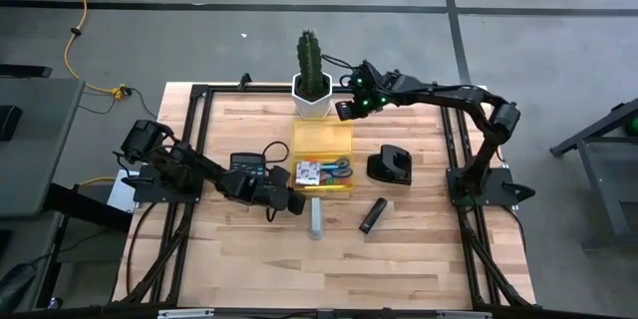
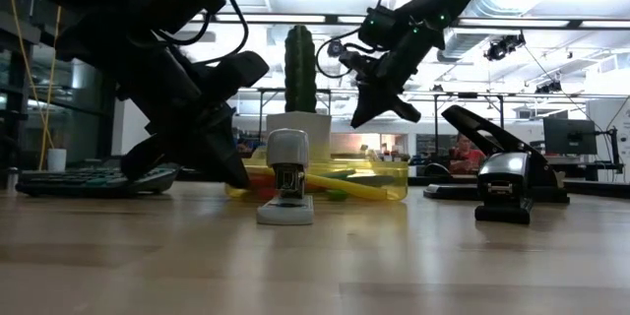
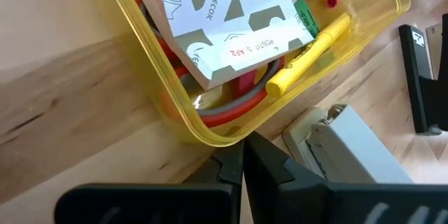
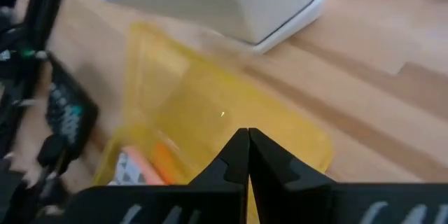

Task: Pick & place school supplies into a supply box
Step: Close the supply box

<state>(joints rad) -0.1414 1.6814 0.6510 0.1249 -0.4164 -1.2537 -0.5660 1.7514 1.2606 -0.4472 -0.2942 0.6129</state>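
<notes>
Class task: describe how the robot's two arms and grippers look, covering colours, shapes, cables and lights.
Both arms are dark, jointed links. The left gripper carries looping black cables. The right gripper shows small green lights near its wrist. Each has two dark, tapered fingers.

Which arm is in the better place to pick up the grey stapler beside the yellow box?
Probably the left. Its gripper sits low at the box's near corner, right beside the stapler. The right gripper hangs raised near the cactus pot, across the box.

translucent yellow supply box lies mid-table, school supplies heaped at one end.
</notes>
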